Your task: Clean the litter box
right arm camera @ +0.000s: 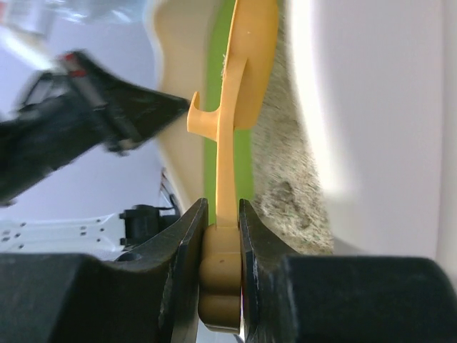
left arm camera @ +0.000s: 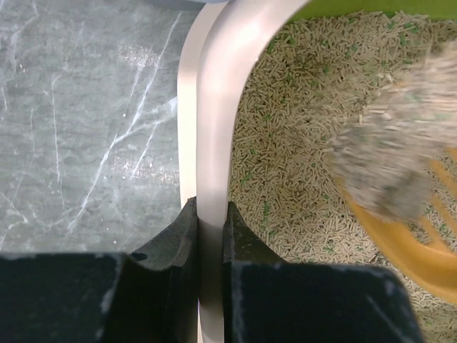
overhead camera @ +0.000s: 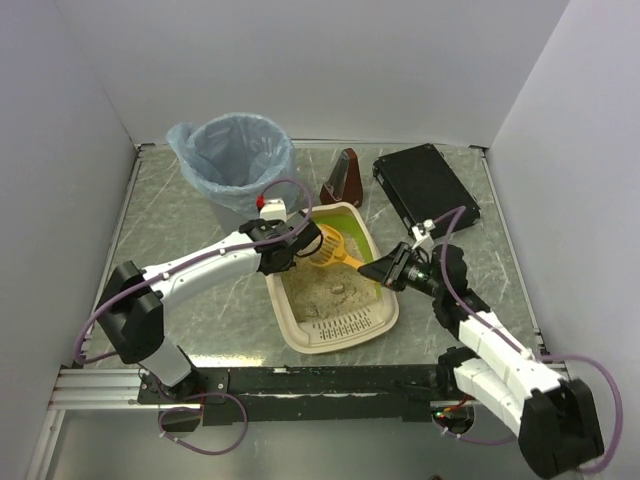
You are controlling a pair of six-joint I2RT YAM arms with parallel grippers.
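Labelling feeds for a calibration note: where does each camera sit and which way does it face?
Top external: above and behind the robot, looking down at the table; both arms show.
Left wrist: faces along the left tool, clamped on the litter box rim; only its fingers show.
Right wrist: faces along the right tool, gripping the orange scoop by its handle; its fingers and the left arm show.
All share the box and scoop.

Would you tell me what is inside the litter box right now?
The litter box holds pellet litter and a small clump; the orange scoop, loaded with litter, is at its far end. Litter beneath it is hidden.
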